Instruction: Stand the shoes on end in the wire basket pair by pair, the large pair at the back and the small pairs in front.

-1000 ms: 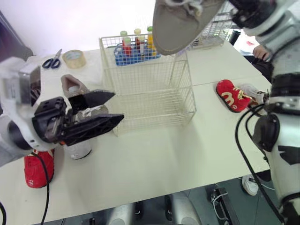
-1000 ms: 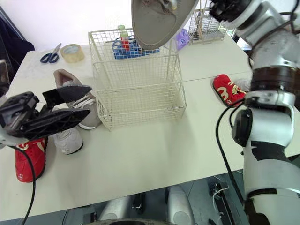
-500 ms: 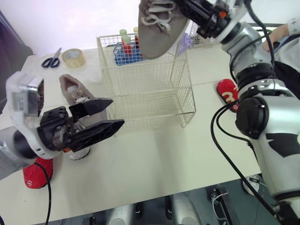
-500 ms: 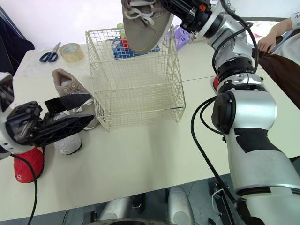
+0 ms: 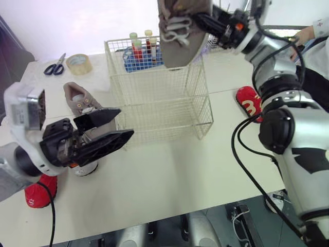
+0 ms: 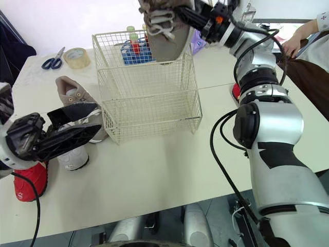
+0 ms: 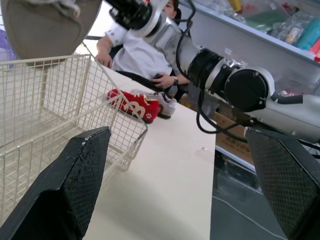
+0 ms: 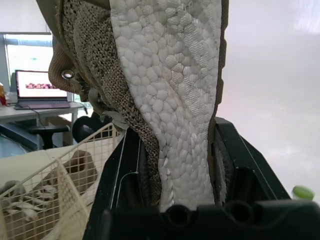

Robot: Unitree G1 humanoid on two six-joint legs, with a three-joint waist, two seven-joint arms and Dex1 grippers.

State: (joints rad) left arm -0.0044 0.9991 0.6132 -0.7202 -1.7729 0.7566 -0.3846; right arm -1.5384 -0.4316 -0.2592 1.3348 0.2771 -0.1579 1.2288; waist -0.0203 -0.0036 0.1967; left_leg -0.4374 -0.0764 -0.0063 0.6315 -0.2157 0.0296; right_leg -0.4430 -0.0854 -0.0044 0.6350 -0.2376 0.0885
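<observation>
A large taupe shoe (image 5: 180, 36) hangs end-down over the back of the wire basket (image 5: 204, 110). My right gripper (image 5: 204, 21) is shut on it, with the white sole (image 8: 175, 100) pinched between the fingers. The shoe's lower end is about level with the back rim. Its mate (image 5: 77, 98) lies on the table left of the basket. A small white shoe (image 6: 72, 154) and a small red shoe (image 6: 25, 180) sit at the near left. My left gripper (image 5: 110, 128) hovers open over them. Another red shoe (image 5: 249, 103) lies right of the basket, with a white shoe (image 7: 167, 102) beside it.
A blue rack of bottles (image 5: 141, 51) stands right behind the basket. A tape roll (image 5: 78, 64) and scissors (image 5: 54, 67) lie at the back left. A person (image 5: 311, 38) sits past the table's right side.
My right gripper has turned the taupe shoe a little and lowered it toward the basket's back. The left gripper has barely moved.
</observation>
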